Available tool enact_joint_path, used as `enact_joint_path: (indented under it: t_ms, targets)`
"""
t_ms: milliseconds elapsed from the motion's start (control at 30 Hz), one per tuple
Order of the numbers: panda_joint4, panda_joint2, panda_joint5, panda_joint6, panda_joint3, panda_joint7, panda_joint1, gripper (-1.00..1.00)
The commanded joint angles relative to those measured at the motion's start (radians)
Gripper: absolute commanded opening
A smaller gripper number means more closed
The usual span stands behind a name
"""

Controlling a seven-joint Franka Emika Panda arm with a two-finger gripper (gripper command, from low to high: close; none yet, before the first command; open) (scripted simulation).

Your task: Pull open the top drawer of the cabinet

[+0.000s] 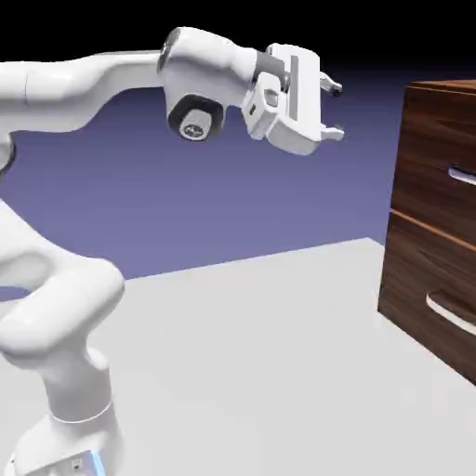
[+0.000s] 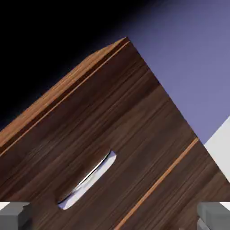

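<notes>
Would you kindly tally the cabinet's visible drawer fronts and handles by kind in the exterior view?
Drawer fronts: 2 (top drawer, lower drawer)
Handles: 2 (top handle, lower handle)
Total: 4

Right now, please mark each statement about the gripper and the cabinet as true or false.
1. The gripper is open. True.
2. The top drawer is pulled out. False: it is closed.
3. The top drawer's handle is between the fingertips, gripped. False: nothing is held.
4. The lower drawer also has a silver handle. True.
5. The cabinet is white metal. False: it is dark brown wood grain.
</notes>
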Motion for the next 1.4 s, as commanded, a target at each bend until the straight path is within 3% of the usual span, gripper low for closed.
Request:
enact_joint_path:
  t_ms: [0,1267,1367]
  targets:
    - [0.017,-0.013,0.044,-0.01,0.022,0.004,-0.033,0.0]
    - [0.647,-0.513,1.696,-0.397,0.842,0.161,-1.291,0.0]
    - [0.683,-0.515,1.696,-0.383,0.847,0.168,-1.313,0.0]
